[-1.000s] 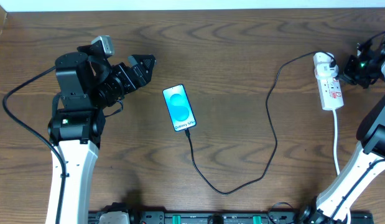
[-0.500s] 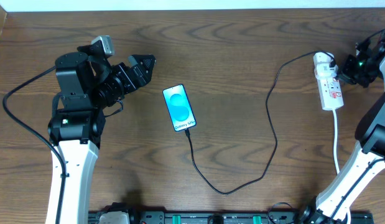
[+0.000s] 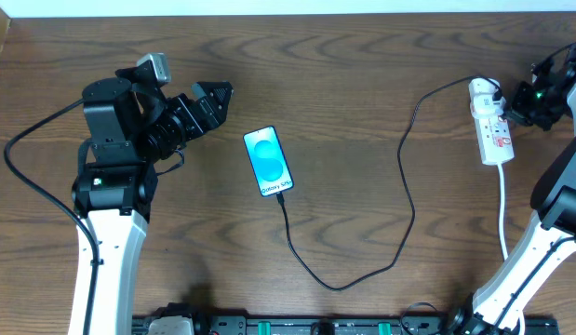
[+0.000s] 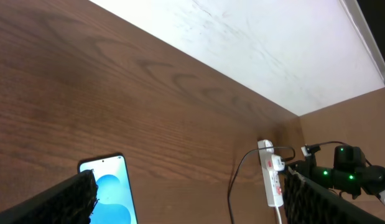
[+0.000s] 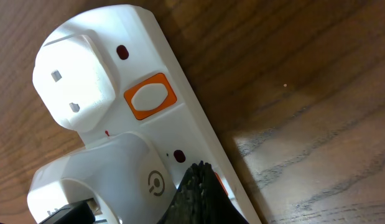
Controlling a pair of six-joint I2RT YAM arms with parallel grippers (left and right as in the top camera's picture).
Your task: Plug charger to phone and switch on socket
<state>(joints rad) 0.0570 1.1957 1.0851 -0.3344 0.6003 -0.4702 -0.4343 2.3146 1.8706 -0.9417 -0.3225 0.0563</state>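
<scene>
The phone (image 3: 269, 161) lies flat at mid-table with its light blue screen up; it also shows in the left wrist view (image 4: 108, 186). The black charger cable (image 3: 405, 186) runs from the phone's near edge in a loop to the far end of the white socket strip (image 3: 494, 130). My left gripper (image 3: 213, 98) is open and empty, left of the phone. My right gripper (image 3: 522, 100) is at the strip's right side. In the right wrist view its shut black fingertip (image 5: 201, 190) rests on the strip (image 5: 180, 81), covering an orange switch. A second orange switch (image 5: 150, 96) is exposed.
One white plug sits in the strip (image 5: 74, 81) (image 5: 111, 180). The strip's white cord (image 3: 504, 209) runs toward the table's near edge. A white wall strip (image 4: 260, 43) borders the far table edge.
My right gripper has stayed in place at the strip. The left arm, phone and cable have not moved.
</scene>
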